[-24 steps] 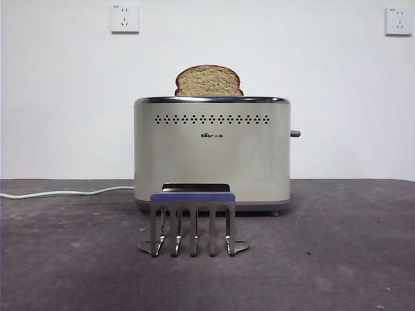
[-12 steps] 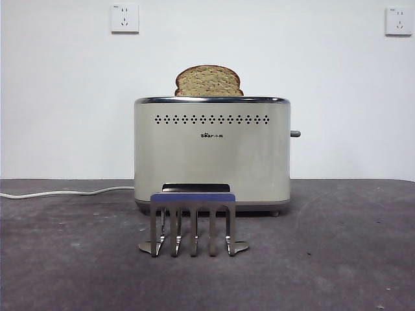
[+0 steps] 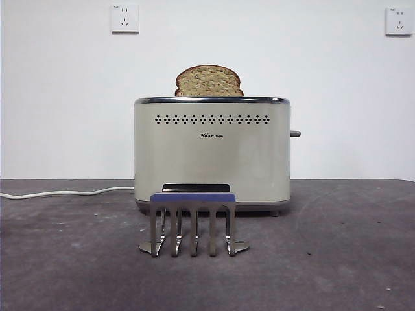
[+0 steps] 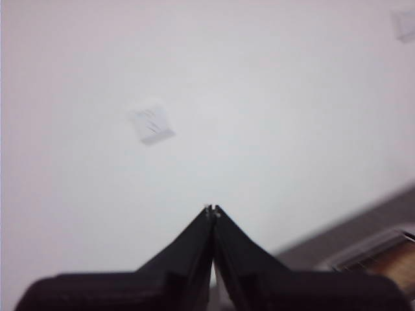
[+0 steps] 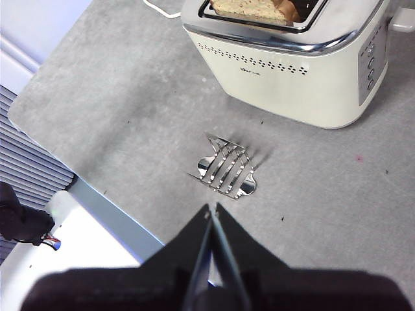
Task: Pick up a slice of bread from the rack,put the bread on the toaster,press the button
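The slice of bread (image 3: 208, 81) stands upright in the slot of the cream toaster (image 3: 211, 159), its domed top above the chrome rim. It also shows in the right wrist view (image 5: 253, 8) inside the toaster (image 5: 305, 65). The silver rack (image 3: 192, 220) stands empty in front of the toaster, and it shows in the right wrist view (image 5: 225, 167) too. My right gripper (image 5: 212, 208) is shut and empty, high above the table on the near side of the rack. My left gripper (image 4: 212, 209) is shut and empty, raised and facing the wall, with a corner of the toaster (image 4: 382, 256) beside it.
A white power cord (image 3: 65, 192) runs from the toaster's left side across the table. A small lever (image 3: 295, 133) sticks out of the toaster's right side. Buttons (image 5: 371, 61) sit on that end face. The table's edge (image 5: 91, 188) lies near the right gripper.
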Motion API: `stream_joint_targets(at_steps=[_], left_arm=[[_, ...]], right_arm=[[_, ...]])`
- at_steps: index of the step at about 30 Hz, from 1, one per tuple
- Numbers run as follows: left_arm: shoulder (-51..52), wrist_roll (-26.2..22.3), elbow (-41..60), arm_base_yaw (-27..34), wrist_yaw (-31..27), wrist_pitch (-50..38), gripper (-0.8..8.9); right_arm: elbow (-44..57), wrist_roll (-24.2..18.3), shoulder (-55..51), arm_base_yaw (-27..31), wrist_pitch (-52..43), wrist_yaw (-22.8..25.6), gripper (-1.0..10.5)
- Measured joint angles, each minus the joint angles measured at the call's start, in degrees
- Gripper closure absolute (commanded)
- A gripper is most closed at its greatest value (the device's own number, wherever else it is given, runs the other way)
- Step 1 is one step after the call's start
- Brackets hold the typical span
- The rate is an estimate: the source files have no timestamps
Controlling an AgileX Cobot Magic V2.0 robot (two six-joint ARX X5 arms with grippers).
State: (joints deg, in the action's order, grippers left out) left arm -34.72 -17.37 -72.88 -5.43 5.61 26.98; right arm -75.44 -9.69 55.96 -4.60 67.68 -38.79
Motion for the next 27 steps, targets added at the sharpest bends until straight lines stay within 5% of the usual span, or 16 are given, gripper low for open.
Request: stream_joint_targets(at_steps=[13,27], left_arm=[[20.8,3.1,44.1,5.4,-2.4,-25.1,8.16],[32.1,6.0,66.4,5.7,-5.4,-26.7,8.16]], right_arm=[[0.0,0.0,0.0,0.0,0.0,0.0,9.5],[0.0,0.0,0.0,0.0,0.0,0.0,9.5]])
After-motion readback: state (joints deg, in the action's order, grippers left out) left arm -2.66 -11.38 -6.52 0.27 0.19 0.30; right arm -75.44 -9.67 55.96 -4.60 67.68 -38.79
